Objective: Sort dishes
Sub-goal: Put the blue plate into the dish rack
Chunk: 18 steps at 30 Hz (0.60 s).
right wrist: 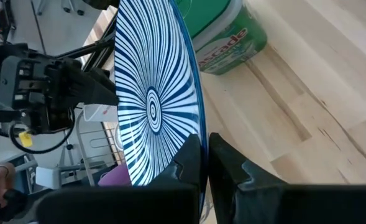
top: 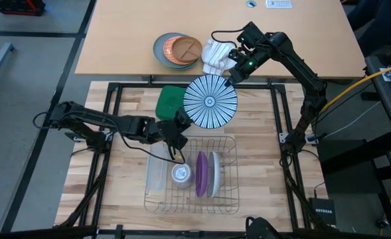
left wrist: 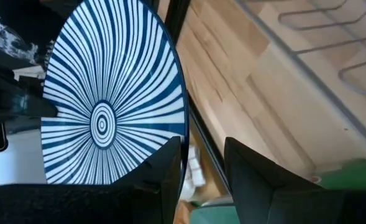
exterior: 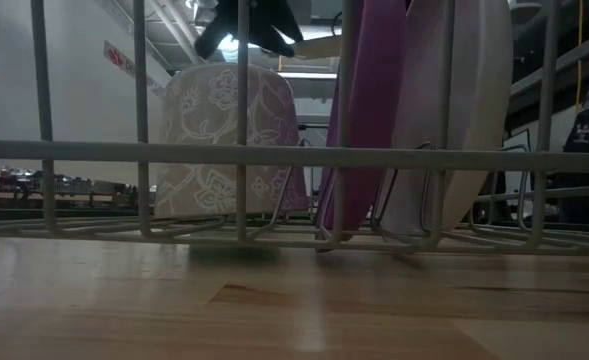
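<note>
The striped plate [top: 210,101], white with dark radial lines, hangs in the air over the table's far middle, face up and roughly level. My right gripper [top: 234,73] is shut on its far right rim. My left gripper [top: 180,123] is open at the plate's near left rim, one finger on either side of the edge [left wrist: 184,140]. The purple plate [top: 201,174] and the plain white plate [top: 213,174] stand on edge side by side in the wire rack [top: 232,199]. They also show in the low view, the purple plate [exterior: 374,110] left of the white plate [exterior: 464,110]. My right gripper pinches the striped plate's rim [right wrist: 198,124] between its two fingers, one on the face and one underneath. It comes from the table's far right side, and the plate is lifted clear. My left gripper: one finger [left wrist: 164,168] lies close to the rim, but I cannot tell if it touches.
A patterned cup [top: 180,174] stands in the rack left of the plates. A green detergent tub stands on the table beside the striped plate. On the far table sit a grey plate with an orange-brown divided plate [top: 182,48] and a white cloth [top: 216,54].
</note>
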{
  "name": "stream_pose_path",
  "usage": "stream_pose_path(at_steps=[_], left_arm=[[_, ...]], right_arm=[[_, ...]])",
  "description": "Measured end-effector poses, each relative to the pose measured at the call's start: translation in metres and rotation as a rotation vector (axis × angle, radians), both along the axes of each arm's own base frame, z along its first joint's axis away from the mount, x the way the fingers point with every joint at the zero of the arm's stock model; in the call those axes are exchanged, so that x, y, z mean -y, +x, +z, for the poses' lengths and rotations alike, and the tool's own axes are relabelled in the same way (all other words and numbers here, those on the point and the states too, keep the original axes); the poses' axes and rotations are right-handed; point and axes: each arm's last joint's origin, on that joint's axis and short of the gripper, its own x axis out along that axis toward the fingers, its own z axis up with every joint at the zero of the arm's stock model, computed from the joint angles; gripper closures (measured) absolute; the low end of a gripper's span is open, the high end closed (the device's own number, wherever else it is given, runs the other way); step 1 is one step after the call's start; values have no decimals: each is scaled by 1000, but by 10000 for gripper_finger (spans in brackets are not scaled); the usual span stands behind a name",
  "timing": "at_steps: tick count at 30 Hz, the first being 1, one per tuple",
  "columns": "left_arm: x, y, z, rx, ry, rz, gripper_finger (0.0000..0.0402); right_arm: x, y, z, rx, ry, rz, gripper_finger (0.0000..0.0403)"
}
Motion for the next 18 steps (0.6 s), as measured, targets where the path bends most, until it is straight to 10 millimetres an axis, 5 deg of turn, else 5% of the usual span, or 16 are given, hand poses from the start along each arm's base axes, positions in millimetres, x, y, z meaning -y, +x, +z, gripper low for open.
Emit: stream_pose_path(at_steps=[18], left_arm=[[-17, 25, -4, 95, 117, 82, 288]], right_arm=[[-1, 0, 0, 4, 17, 9, 390]])
